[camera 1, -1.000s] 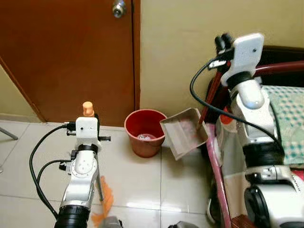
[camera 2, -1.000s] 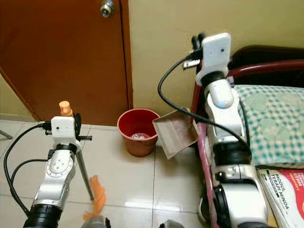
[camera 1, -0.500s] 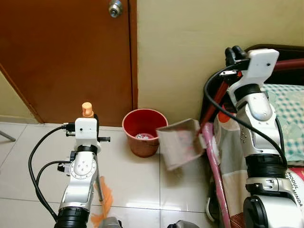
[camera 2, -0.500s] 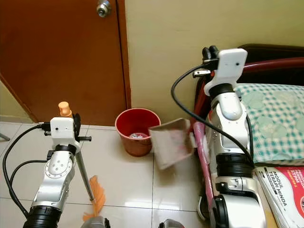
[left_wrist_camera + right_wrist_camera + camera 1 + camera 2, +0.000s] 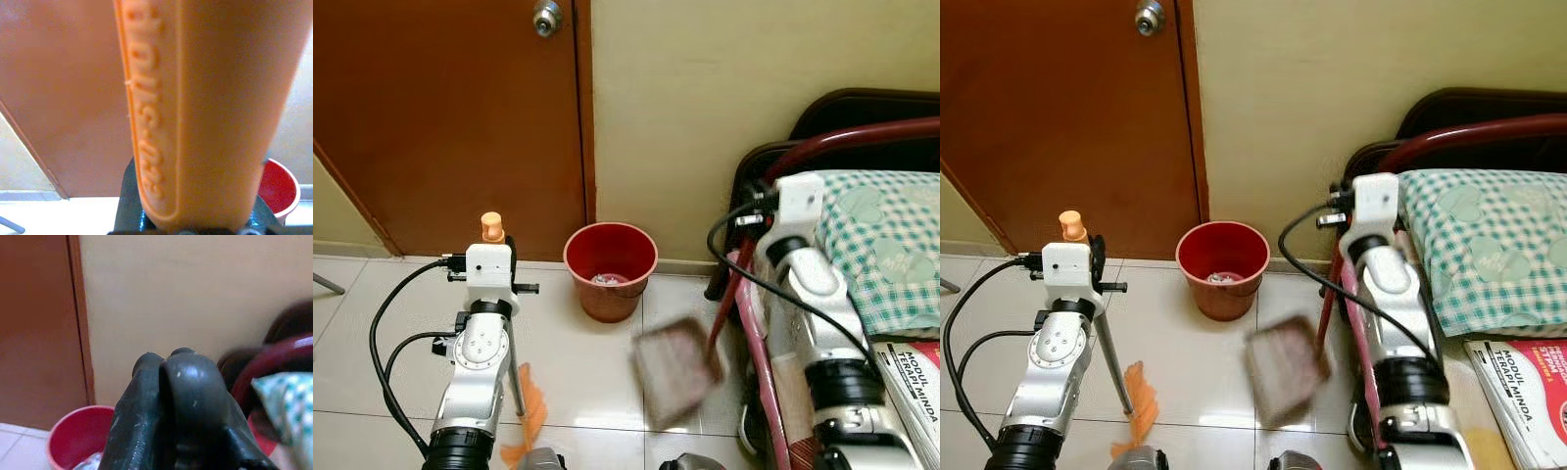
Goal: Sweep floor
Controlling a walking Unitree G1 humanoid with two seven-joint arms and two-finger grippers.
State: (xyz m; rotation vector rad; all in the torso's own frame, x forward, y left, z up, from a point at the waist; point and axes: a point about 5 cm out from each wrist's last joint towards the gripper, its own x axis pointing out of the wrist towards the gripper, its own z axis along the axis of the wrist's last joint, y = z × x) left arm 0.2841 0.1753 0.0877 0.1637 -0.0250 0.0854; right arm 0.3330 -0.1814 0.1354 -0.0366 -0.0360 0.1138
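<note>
Your left gripper (image 5: 195,215) has its jaws pinched on the orange broom handle (image 5: 491,226), held upright over the tile floor (image 5: 587,362), with the orange bristles (image 5: 530,416) down by the arm. Your right gripper (image 5: 176,382) has its jaws pressed together around the dustpan's red handle (image 5: 722,304); the dustpan (image 5: 674,370) hangs blurred just above the floor, beside the bed (image 5: 891,255). The red bin (image 5: 610,271) stands against the wall by the door (image 5: 450,117).

Head eyes: high, facing down at the red bin (image 5: 610,271) by the door (image 5: 450,117).
Wrist views: close, both share the bin.
</note>
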